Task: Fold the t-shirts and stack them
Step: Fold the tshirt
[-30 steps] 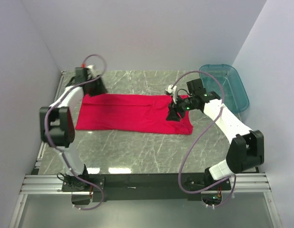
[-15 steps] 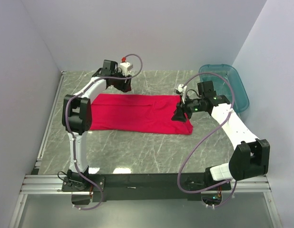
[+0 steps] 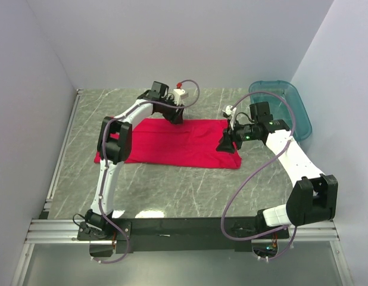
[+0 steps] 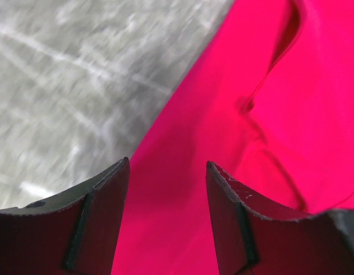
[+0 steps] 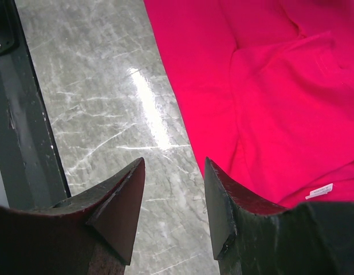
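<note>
The red t-shirt lies flat in a long band across the marble surface. The left claw hangs apart and empty over its far edge, and the right claw apart at its right end. Only the left seems placed to pinch an edge for a fold. Bare surface lies nearer, with the teal tub well apart.

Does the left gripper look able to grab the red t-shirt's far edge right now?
Probably yes: the left gripper is open right above the red t-shirt edge, with nothing between them.
</note>
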{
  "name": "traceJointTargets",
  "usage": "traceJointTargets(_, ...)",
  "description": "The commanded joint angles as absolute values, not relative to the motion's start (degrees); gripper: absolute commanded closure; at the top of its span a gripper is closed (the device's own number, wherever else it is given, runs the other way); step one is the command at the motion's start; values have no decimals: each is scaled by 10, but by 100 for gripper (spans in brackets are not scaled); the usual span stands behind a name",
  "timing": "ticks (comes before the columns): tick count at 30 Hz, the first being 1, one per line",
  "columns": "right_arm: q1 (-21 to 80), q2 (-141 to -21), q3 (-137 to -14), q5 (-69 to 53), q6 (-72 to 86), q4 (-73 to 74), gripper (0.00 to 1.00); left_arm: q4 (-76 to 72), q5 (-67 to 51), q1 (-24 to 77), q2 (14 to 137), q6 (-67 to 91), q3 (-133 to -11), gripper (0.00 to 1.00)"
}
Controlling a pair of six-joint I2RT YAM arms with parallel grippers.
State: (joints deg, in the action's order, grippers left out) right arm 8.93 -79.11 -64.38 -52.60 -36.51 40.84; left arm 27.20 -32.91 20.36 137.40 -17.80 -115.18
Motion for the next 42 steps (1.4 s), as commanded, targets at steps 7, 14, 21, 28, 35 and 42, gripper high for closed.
traceJointTargets(7, 78, -793, -648, -551, -376, 420, 47, 261, -352, 202, 1405, -171, -1210, 38)
traceJointTargets(14, 77, -794, -647, -553, -376, 420, 47, 265, -358, 202, 1414, -170, -1201, 39)
traceJointTargets(21, 77, -793, -649, -556, -374, 422, 47, 261, -352, 202, 1413, -155, -1198, 45)
traceJointTargets(28, 73, -784, -649, -562, -373, 422, 47, 265, -351, 202, 1424, -142, -1197, 52)
traceJointTargets(35, 69, -785, -651, -567, -375, 426, 47, 274, -356, 202, 1419, -145, -1195, 77)
traceJointTargets(42, 65, -783, -652, -569, -377, 429, 47, 258, -346, 184, 1410, -98, -1203, 99)
